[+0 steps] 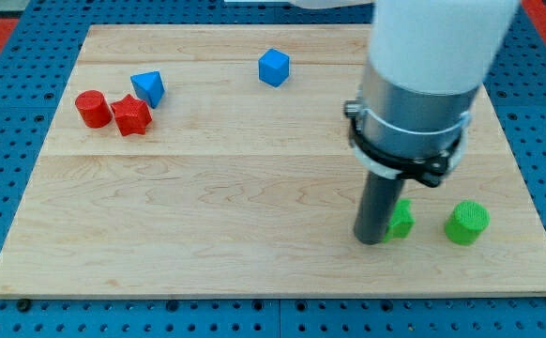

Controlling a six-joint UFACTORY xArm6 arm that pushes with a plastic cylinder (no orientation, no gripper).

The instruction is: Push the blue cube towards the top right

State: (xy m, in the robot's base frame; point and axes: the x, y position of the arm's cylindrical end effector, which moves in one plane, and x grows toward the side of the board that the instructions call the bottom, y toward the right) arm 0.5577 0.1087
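The blue cube (274, 68) sits on the wooden board (207, 188) near the view's top, a little right of centre. My tip (371, 240) is low on the board's right side, far below and to the right of the cube. The rod touches or covers the left part of a green block (401, 220), whose shape is partly hidden.
A green cylinder (466, 222) stands to the right of my tip. At the view's upper left are a red cylinder (91, 109), a red star-shaped block (131, 115) and a blue wedge-like block (148, 87), close together. The arm's wide grey and white body (423, 84) hides the board's upper right.
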